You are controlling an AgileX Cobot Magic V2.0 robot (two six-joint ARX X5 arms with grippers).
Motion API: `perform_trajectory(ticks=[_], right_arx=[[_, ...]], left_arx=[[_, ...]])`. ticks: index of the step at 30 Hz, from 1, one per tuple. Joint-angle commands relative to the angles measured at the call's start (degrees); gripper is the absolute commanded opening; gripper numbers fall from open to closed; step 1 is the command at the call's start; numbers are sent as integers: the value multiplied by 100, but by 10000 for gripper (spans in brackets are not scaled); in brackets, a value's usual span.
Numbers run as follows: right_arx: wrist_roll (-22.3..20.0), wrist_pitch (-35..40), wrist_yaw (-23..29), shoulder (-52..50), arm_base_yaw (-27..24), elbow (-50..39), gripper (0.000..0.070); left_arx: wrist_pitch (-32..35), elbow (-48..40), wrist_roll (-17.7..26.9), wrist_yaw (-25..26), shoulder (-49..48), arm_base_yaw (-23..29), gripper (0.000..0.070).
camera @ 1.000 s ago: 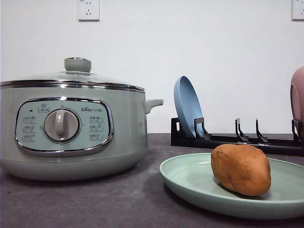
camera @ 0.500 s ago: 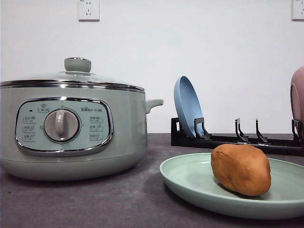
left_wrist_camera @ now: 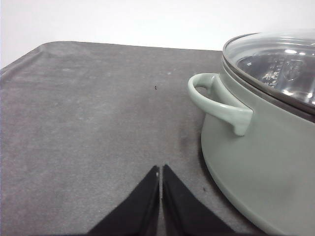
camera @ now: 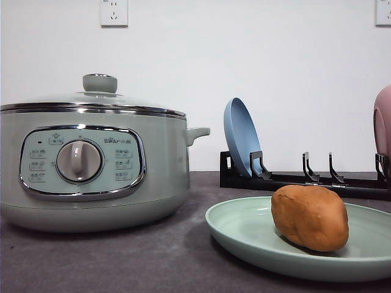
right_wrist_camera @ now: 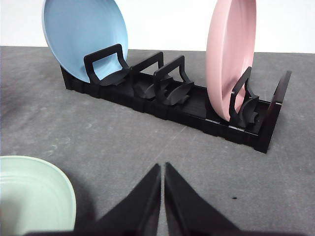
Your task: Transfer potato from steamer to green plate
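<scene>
Two grippers: both of mine have their black fingers pressed together, tips touching, holding nothing.
Left gripper (left_wrist_camera: 160, 169): at the bottom centre of my left wrist frame, over bare grey tabletop (left_wrist_camera: 88, 123), just beside the pot's wall.
Right gripper (right_wrist_camera: 162, 167): at the bottom centre of my right wrist frame, above the grey surface, between the plate's rim and the rack.
Potato: the orange-brown, lumpy, matte-skinned potato (camera: 310, 217) lies on the plate at the lower right of the front frame.
Green plate: the wide, shallow, pale mint green plate (camera: 244, 229) rests flat on the table; its rim shows at the lower left of the right wrist frame (right_wrist_camera: 34, 196).
Steamer: the large, round, sage-green electric steamer (camera: 91, 162) fills the left of the front frame, glass lid on, dial facing the camera; its side handle shows in the left wrist frame (left_wrist_camera: 216, 101).
Rack: a black slotted dish rack (right_wrist_camera: 197, 110) holds a blue round plate (right_wrist_camera: 86, 37) and a pink round plate (right_wrist_camera: 229, 54), both on edge.
</scene>
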Motion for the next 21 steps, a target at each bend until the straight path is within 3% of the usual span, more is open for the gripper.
perform_trajectory(ticks=[1,21], right_arx=[[59,11,-2,-13,-2,-28,0],[59,11,-2,-13,-2,-28,0]], left_arx=[[-29,-107,-15,-16,-11,0,0],[-29,-107,-15,-16,-11,0,0]])
